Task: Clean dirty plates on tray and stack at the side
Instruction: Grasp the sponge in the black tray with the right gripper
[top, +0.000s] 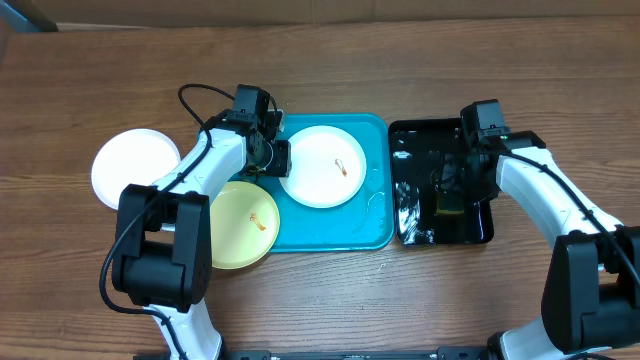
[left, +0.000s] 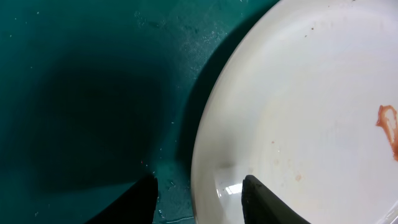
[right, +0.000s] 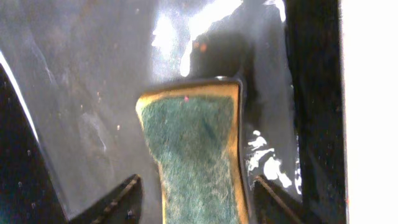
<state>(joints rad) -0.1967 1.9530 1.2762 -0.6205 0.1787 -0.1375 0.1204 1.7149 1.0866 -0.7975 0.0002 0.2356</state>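
Observation:
A white plate (top: 322, 166) with an orange-brown smear lies on the turquoise tray (top: 340, 230). My left gripper (top: 279, 160) is open at its left rim. In the left wrist view the fingers (left: 199, 199) straddle the rim of the plate (left: 298, 112), one over the plate and one over the wet tray (left: 93, 93). A pale yellow-green plate (top: 240, 224) with a smear lies at the tray's front left corner. A second white plate (top: 135, 168) lies on the table at the left. My right gripper (top: 450, 192) is open around a sponge.
A glossy black tray (top: 415, 150) with water in it sits right of the turquoise tray. The green and yellow sponge (right: 193, 155) lies in the black tray (right: 81, 93) between my right fingers (right: 199, 202), with gaps on both sides.

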